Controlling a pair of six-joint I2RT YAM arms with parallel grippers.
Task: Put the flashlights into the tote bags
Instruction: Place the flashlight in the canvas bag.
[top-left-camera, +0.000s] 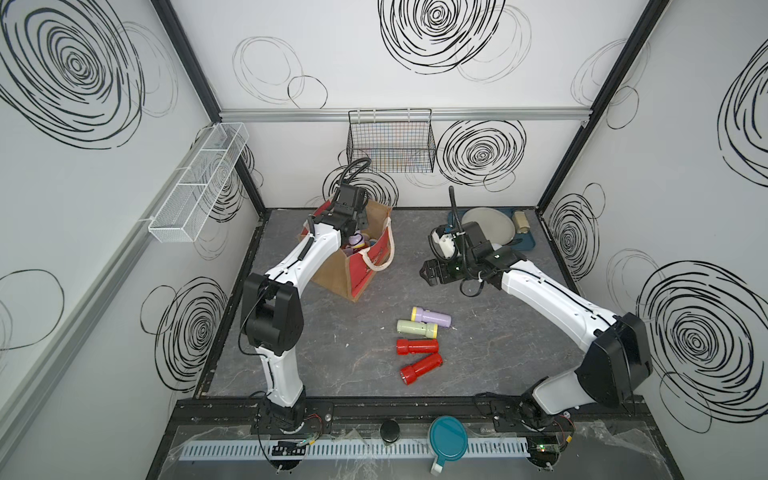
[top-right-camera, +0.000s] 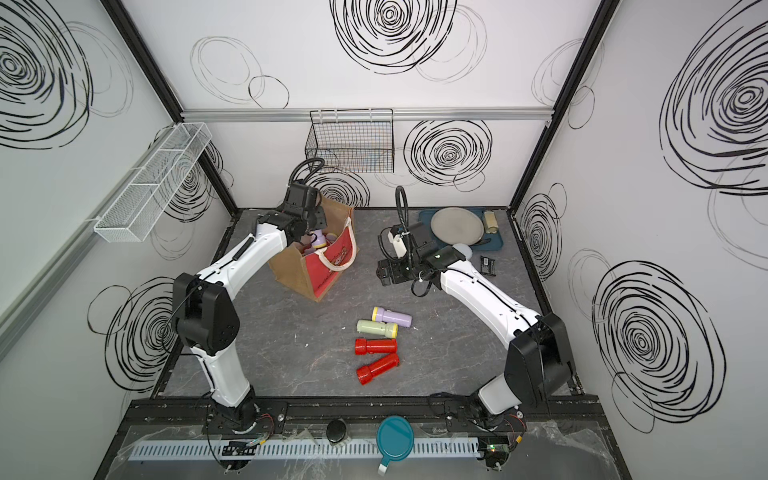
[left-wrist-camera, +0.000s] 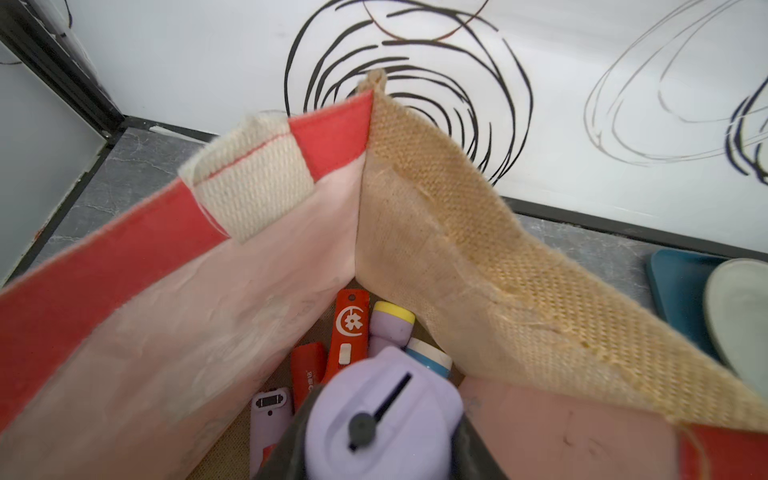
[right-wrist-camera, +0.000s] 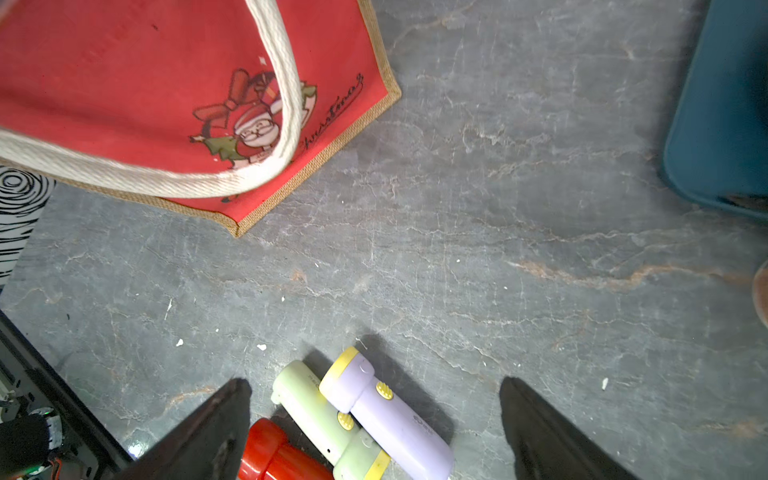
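Grey marbled table (top-left-camera: 498, 365): my left gripper (left-wrist-camera: 378, 457) pinches a lilac flashlight (left-wrist-camera: 374, 399) over the jute tote bag (top-left-camera: 332, 276) mouth to drop it in, right gripper (top-left-camera: 427, 275) wide and empty beside the bag.

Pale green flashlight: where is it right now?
In both top views the pale green flashlight lies on the table, between a lilac flashlight on its far side and a red flashlight on its near side.

White panel walls (top-left-camera: 353, 75) scrawled with black spiral doodles, black frame posts (top-left-camera: 604, 95) in the far corners, aluminium rail (top-left-camera: 291, 114) across the back wall, black wire basket (top-left-camera: 390, 145) hanging from it, white mesh shelf (top-left-camera: 199, 183) on the left wall, grey marbled floor (top-left-camera: 478, 353), flat even light.
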